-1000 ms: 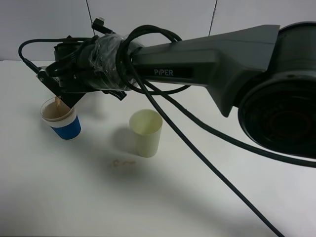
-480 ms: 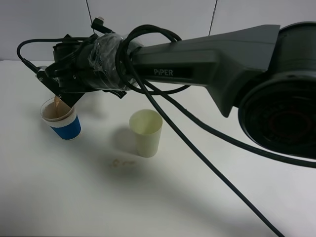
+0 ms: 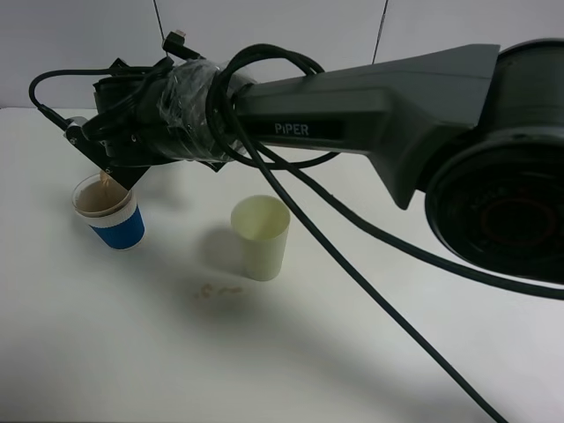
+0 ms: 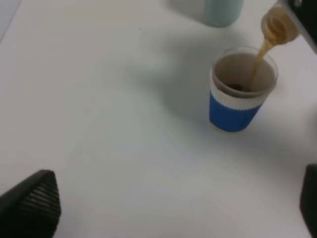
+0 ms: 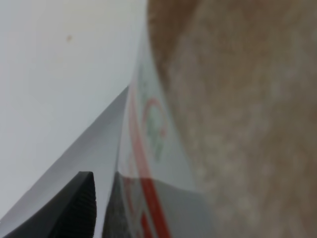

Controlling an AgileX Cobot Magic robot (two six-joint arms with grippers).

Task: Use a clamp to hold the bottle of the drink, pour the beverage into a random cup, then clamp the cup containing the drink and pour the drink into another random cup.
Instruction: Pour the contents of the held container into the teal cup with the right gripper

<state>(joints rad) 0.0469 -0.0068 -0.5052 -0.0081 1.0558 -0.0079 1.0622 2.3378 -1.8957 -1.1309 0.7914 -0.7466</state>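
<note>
brown, tea-coloured beverage [image 4: 258,59] runs in a thin stream from the tipped bottle [image 4: 277,27] into the blue cup [image 4: 237,96]. the cup stands toward the left side of the white table [image 3: 352,352], with bare surface in front of it. a pale yellow-green tumbler [image 3: 262,236] stands well apart to its right, near the middle, and a few small brown spots [image 3: 216,289] lie just in front of that tumbler. the right gripper [image 3: 113,167] is clamped tight on the bottle just above the cup's rim. the left gripper [image 4: 168,206] stands wide apart and holds nothing; only its two tips show, at the lower corners of its wrist view.

from above, the wrist, tape and cables hide nearly all of the bottle, and the thick black arm covers the table's far right. the teal tumbler [image 4: 223,10] is cut off by the frame edge. the right wrist view is a blur: clear plastic, red print, brown liquid, one ribbed black finger [image 5: 74,208].
</note>
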